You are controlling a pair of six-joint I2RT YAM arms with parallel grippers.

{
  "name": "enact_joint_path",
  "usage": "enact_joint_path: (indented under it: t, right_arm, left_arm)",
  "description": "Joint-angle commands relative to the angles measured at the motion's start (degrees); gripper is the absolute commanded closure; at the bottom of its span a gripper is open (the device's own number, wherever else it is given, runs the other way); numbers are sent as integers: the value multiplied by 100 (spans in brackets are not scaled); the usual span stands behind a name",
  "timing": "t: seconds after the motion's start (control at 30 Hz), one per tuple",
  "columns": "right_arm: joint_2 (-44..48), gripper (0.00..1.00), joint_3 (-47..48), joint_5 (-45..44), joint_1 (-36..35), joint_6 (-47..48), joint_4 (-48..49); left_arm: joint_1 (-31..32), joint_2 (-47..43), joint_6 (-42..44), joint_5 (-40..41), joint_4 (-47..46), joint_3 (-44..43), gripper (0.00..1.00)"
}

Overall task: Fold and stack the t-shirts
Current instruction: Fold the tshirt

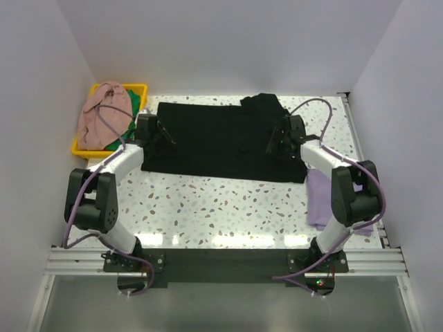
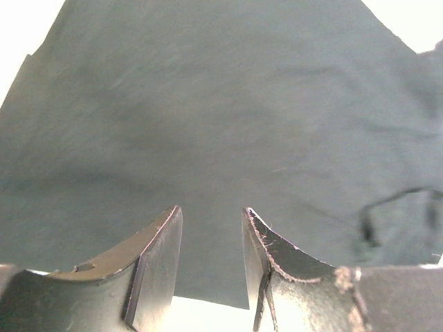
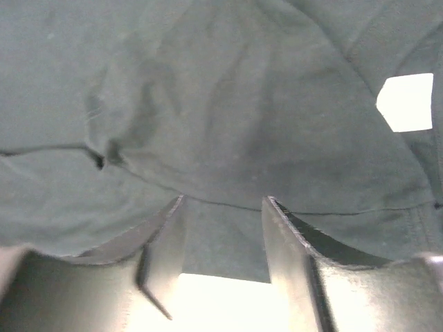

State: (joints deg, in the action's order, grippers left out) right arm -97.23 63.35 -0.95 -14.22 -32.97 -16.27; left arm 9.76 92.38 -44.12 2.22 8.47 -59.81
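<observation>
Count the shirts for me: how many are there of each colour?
Black shirt: 1
Purple shirt: 1
Pink shirt: 1
Green shirt: 1
Total: 4 shirts

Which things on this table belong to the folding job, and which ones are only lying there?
Belong to the job:
- black t-shirt, spread flat
- lavender t-shirt, at the right
- pink t-shirt and green t-shirt, both in the yellow bin

Only lying there:
- the yellow bin itself
- the speckled table
</observation>
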Motion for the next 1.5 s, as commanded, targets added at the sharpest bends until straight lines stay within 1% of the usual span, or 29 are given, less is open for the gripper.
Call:
enact_joint_path:
  t: [0.0,0.17,0.3,0.37,0.47,0.67,0.73,0.9,1.0,1.03,1.13,1.17,1.2,1.27,1.3,1.33,1.4,1.43,1.47]
  right_arm:
    - [-6,47,-7,-501,68,1,195]
    - [-129,43,-287,-670,68,19,159]
    - [-252,41,-508,-661,60,-60,98]
    - [-235,40,-691,-635,60,-122,124]
    - [-165,35,-920,-582,68,-209,133]
    - [19,34,-1272,-477,60,-315,-227]
    - [178,33,-1421,-257,68,-376,-324]
    - [722,33,-2273,7,68,-605,-385]
    - [1047,34,-2704,77,60,-789,-604]
    - [1257,34,-2801,86,59,-851,-657]
    - [1732,34,-3258,402,68,-991,-781]
    - [2160,34,-3442,533,60,-1001,-798]
    - [2356,34,-3478,552,68,-1027,-912]
    - [2856,34,-3305,535,68,-1027,-1131]
    - [2972,34,-3155,508,68,-992,-1307]
    - [3069,34,-2980,499,68,-888,-1352]
    - [3114,34,-2356,473,68,-651,-1344]
    - [3070,34,-2119,403,77,-527,-1309]
    - [2991,34,-1586,307,77,-404,-1291]
  left_arm:
    - [-158,78,-141,42,41,312,55]
    - [-395,316,-360,-81,58,733,55]
    - [-422,369,-571,94,243,1041,55]
    - [-440,272,-738,243,339,1269,55]
    - [-457,62,-905,411,454,1541,54]
    - [-466,-474,-1073,569,717,2069,53]
    - [-475,-755,-1073,543,735,2262,53]
    - [-484,-1362,-1011,622,919,2807,52]
    - [-484,-1949,-1002,543,1025,3185,51]
    - [-484,-2073,-994,534,1060,3386,51]
    - [-484,-2538,-994,525,1209,3616,50]
    - [-484,-2636,-993,490,1244,3678,50]
    - [-484,-2794,-959,412,1314,3687,50]
    - [-484,-2909,-880,332,1376,3504,45]
    - [-484,-2979,-766,297,1438,3363,44]
    - [-484,-2997,-695,297,1456,2997,41]
    - [-484,-2937,-468,375,1438,2556,37]
    - [-484,-2893,-388,411,1377,2092,35]
    - [-484,-2805,-309,446,1324,1835,35]
